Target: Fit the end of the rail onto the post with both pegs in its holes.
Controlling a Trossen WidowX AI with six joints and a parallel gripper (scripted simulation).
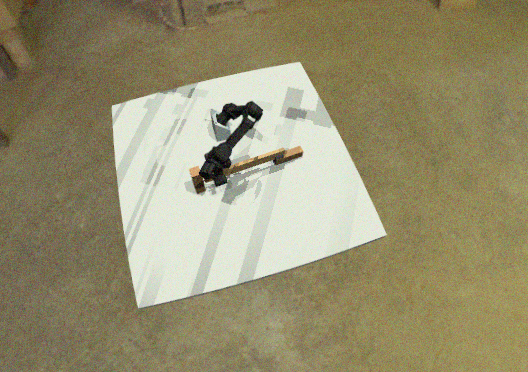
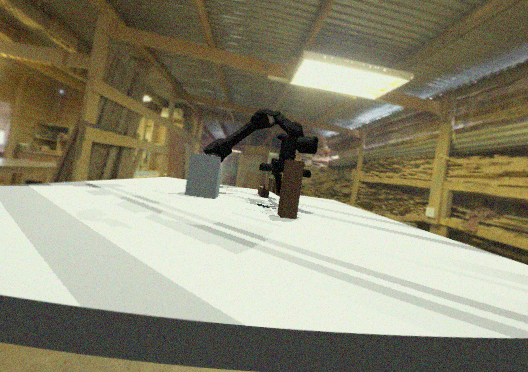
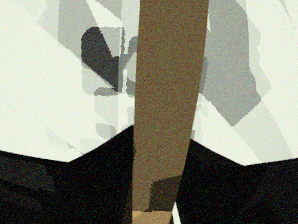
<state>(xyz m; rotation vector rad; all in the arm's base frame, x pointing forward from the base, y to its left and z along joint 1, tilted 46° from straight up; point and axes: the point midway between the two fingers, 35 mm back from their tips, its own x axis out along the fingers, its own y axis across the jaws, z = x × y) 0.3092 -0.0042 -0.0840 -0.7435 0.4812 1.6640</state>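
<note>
The light-brown rail [image 1: 257,161] [image 3: 167,75] runs from my gripper to the low footboard block [image 1: 294,154] [image 2: 263,191], its far end at the block's bracket. In the wrist view it passes between the two black fingers. My gripper [image 1: 210,174] [image 3: 150,132] is shut on the rail close to its post end. The short post [image 1: 198,183] [image 2: 290,190] stands upright just beside the gripper. The gripper hides the rail's near end in the top view, and the post hides it in the exterior view. The pegs, the holes and any gap at the post cannot be made out.
A grey block-like box [image 1: 219,131] [image 2: 203,176] stands by the arm's base, behind the rail. The arm reaches over from that side. The white table top [image 1: 300,216] [image 2: 150,276] carries striped shadows.
</note>
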